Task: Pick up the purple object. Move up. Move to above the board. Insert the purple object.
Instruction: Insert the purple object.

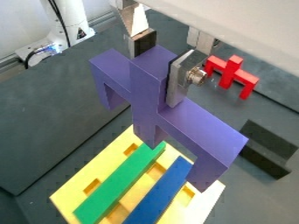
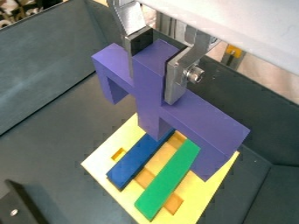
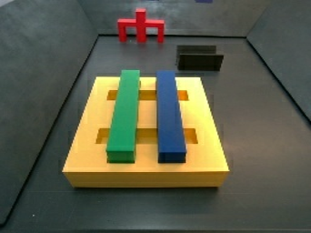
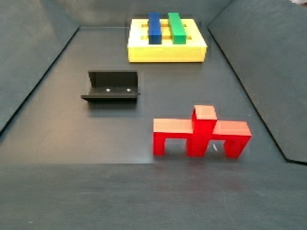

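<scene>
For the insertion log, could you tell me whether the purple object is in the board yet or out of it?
Out: in both wrist views the gripper holds the purple object above the board, clear of its slots.

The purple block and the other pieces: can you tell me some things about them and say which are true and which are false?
1. The claw grips the purple block in both wrist views. True.
2. The purple block hangs above the board. True.
3. The red piece sits on the board. False: it stands on the floor, apart from it.
4. The board carries a green bar and a blue bar. True.
5. The fixture is yellow. True.
</scene>
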### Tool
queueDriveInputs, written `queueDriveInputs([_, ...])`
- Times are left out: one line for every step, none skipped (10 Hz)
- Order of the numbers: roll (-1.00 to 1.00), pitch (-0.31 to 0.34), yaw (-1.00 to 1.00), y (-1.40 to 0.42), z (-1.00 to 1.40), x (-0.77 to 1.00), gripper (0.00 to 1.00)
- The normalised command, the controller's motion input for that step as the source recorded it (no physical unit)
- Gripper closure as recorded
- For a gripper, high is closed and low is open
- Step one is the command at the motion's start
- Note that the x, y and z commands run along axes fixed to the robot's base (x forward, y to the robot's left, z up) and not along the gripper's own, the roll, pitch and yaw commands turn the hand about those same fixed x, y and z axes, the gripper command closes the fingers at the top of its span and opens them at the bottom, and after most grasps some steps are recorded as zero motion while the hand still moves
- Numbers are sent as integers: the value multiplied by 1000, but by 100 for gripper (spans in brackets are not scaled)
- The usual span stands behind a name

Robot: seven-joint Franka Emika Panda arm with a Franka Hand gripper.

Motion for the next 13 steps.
queueDriveInputs([14,-103,43,-1000,-243,0,100])
queueDriveInputs([11,-107,89,-1000,-314,0,100])
queueDriveInputs([80,-124,69,-1000,-494,0,100])
queueDriveInputs([207,-151,0,-897,-731,197,100])
queueDriveInputs([253,-84,-20,-523,-697,431,100])
queueDriveInputs([239,-54,0,-309,-760,386,100])
queueDriveInputs([239,-54,6,-89,-800,126,100])
queueDriveInputs([234,-106,66,0,-831,-97,100])
queueDriveInputs([244,-166,23,34,-737,-340,100])
queueDriveInputs([166,-156,0,86,-663,-346,100])
queueDriveInputs([0,-86,40,0,-369,-386,100])
queueDriveInputs([-27,-4,54,0,-194,-86,100])
queueDriveInputs([-113,0,86,-160,-174,43,100])
